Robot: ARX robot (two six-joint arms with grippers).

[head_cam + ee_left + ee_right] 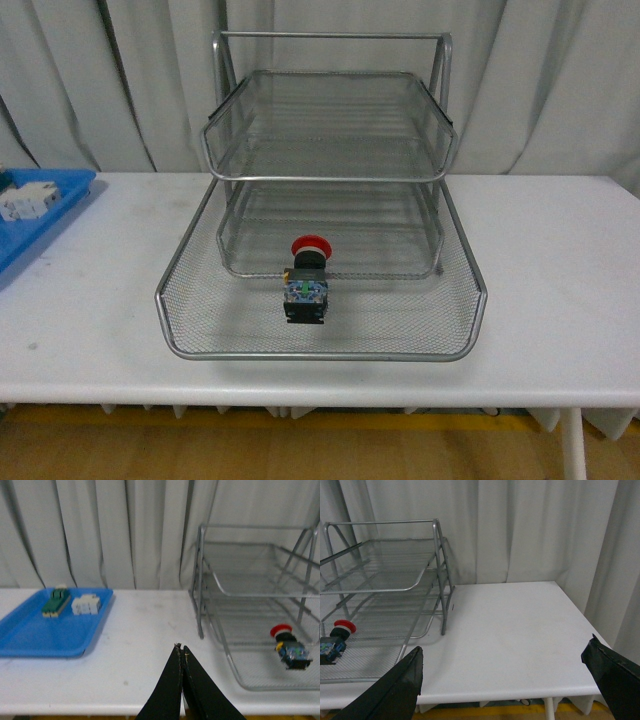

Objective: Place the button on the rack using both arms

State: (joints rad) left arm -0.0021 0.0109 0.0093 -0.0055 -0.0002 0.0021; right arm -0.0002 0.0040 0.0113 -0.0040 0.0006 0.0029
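The button (307, 277), with a red mushroom cap and a black body with blue-green parts, lies on its side in the lowest tier of the silver wire-mesh rack (190, 352) in the middle of the white table. The left wrist view also catches the button (289, 647) and the rack (200, 610); so does the right wrist view, with the button (336, 640) inside the rack (442, 600). My left gripper (181, 650) is shut on nothing, over bare table left of the rack. My right gripper (505, 652) stands open and empty, right of the rack. Neither arm appears in the front view.
A flat blue tray (40, 225) sits at the table's left edge, holding a white block (86, 605) and a green-and-cream terminal block (56, 601). Grey curtains hang behind the table. The table's front edge (320, 395) runs just below the rack.
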